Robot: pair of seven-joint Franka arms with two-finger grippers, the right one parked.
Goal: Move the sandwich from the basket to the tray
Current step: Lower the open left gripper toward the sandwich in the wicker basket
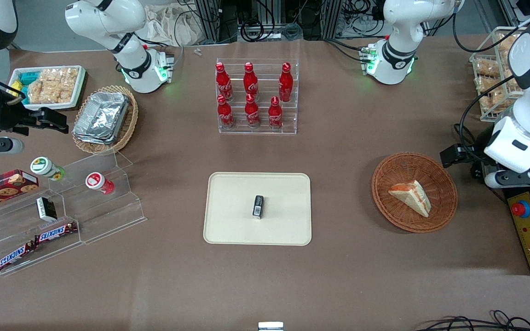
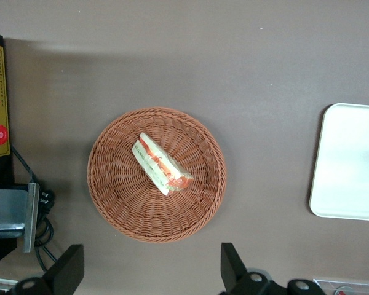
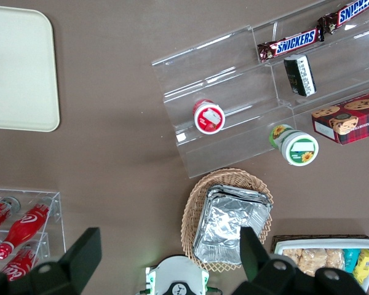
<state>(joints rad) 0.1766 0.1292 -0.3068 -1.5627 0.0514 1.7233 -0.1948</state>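
Inside the basket (image 1: 414, 192) we find the sandwich (image 1: 411, 196) lying near its middle, well apart from the tray (image 1: 258, 209). Our gripper (image 2: 152, 270) hangs beside the basket, fingers spread wide and empty. We judge the wedge light, soft and slippery in its wrap; pinch gently across the bread faces.

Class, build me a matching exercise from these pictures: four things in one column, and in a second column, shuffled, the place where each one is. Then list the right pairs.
Things
1. sandwich
2. small black packet
3. foil trays
4. hand

Places
A. on the cream tray
B. in the light tan basket
C. in the reddish-brown basket
D. open, in the air beside the reddish-brown basket, toward the working arm's end of the table

Pairs: 1-C, 2-A, 3-B, 4-D
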